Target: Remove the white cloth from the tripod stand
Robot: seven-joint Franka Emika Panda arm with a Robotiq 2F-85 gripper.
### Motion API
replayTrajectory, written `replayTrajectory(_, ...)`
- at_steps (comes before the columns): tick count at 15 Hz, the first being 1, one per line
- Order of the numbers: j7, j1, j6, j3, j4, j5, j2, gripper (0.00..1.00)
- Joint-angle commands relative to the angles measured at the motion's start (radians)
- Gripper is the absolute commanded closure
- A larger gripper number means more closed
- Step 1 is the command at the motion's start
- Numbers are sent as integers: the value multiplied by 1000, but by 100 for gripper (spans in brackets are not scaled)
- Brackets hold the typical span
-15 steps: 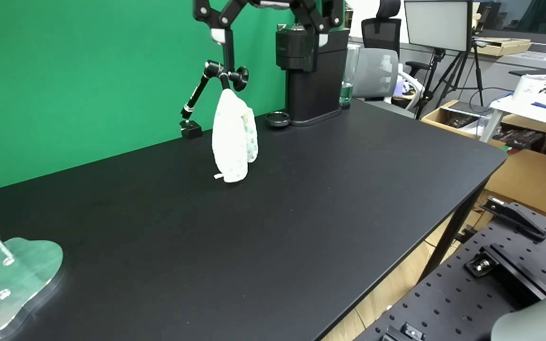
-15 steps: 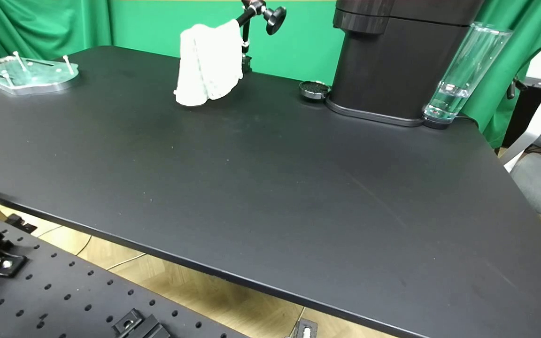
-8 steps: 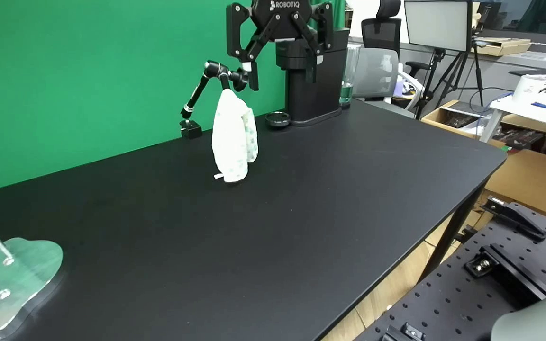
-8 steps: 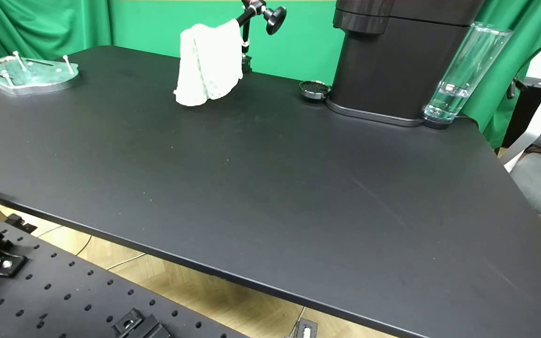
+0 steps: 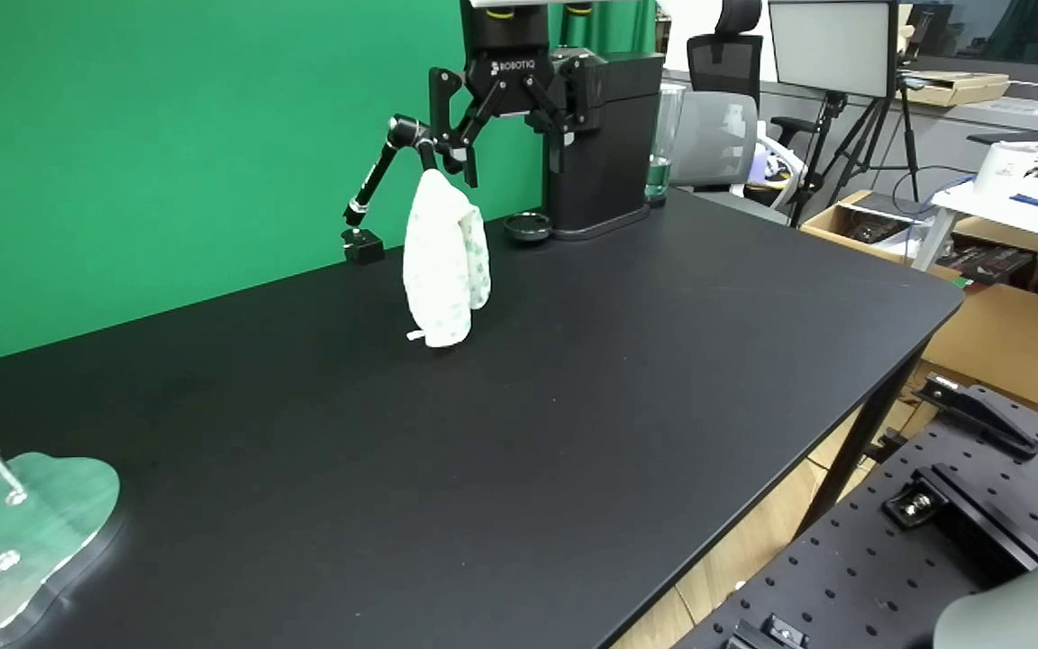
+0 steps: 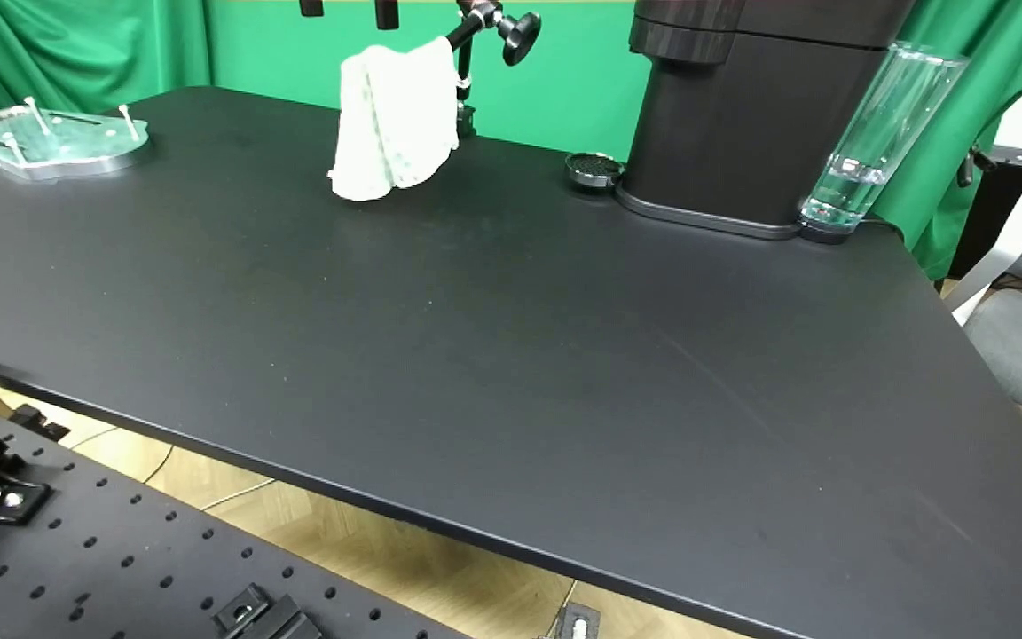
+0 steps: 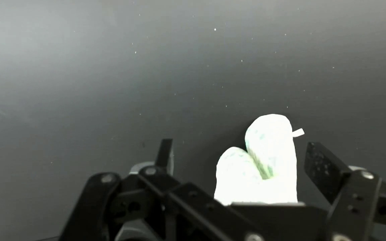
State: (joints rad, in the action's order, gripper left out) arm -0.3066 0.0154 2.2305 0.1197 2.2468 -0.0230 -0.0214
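The white cloth (image 5: pixel 440 261) hangs folded over the end of the black jointed tripod stand (image 5: pixel 375 185) near the green backdrop. Both also show in an exterior view, the cloth (image 6: pixel 397 124) in front of the stand (image 6: pixel 467 84). My gripper (image 5: pixel 515 169) is open and empty; in that view it overlaps the stand's knob and appears above and right of the cloth. Only its fingertips (image 6: pixel 349 12) show at the top edge of an exterior view, above the cloth. In the wrist view the cloth (image 7: pixel 273 150) lies below, between the spread fingers (image 7: pixel 241 159). The stand is hidden there.
A tall black machine (image 6: pixel 759 124) with a clear water tank (image 6: pixel 866 151) stands at the back, with a small round dish (image 6: pixel 593 169) beside it. A pale green translucent plate with pegs (image 5: pixel 41 514) lies on the black table (image 5: pixel 483 469). A perforated metal board (image 5: pixel 843 568) adjoins the table.
My gripper has come down and farther from the camera in an exterior view, and its fingertips have entered the top of an exterior view. It stays open. The cloth and stand have not moved.
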Motion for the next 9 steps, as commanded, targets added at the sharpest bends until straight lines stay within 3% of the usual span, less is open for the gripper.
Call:
replayTrajectory(1, -15, 29, -8, -21, -119, -24, -103, 0)
replayTrajectory(8, 5, 70, -21, -29, -219, -3, -206, 2)
replayTrajectory(9, 7, 73, -22, -30, -224, 0, -214, 26)
